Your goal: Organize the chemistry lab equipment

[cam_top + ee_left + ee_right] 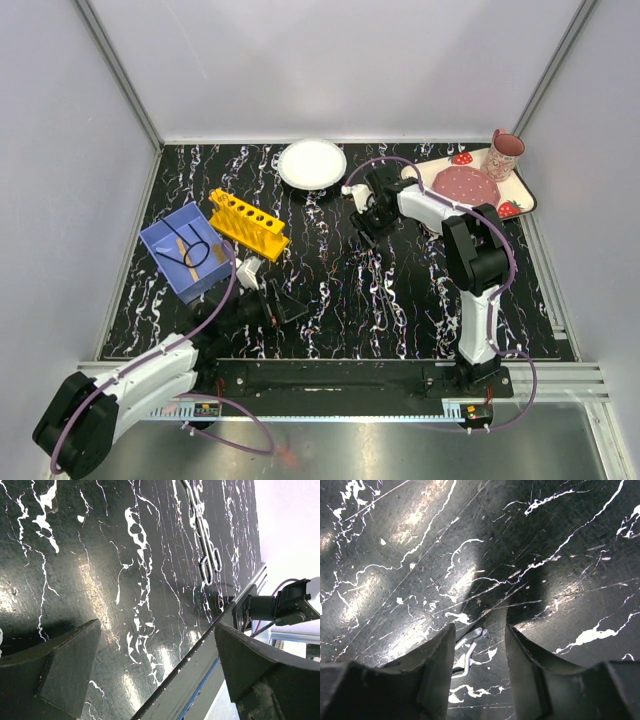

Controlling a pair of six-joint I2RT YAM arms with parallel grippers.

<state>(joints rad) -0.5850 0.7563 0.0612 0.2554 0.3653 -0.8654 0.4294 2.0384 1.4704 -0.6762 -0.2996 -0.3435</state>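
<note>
The yellow rack (248, 224) with round holes lies on the black marbled table (330, 280), beside a blue bin (160, 240). The bin holds a pale wooden stick (179, 246) and a thin dark looped rod (197, 254). My right gripper (372, 218) (480, 628) is open and low over the table, its jaws straddling the bent tips of a thin metal tool (469, 652) that lies close to the left finger. My left gripper (275, 300) (157, 625) is open and empty near the front edge. Thin metal tongs with loop handles (204, 540) lie beyond it.
A round white plate (312, 163) stands at the back centre. A strawberry-printed tray (520, 195) with a pink cup (504, 155) stands at the back right. The table's metal front rail (200, 670) runs just under my left gripper. Grey walls close in the sides.
</note>
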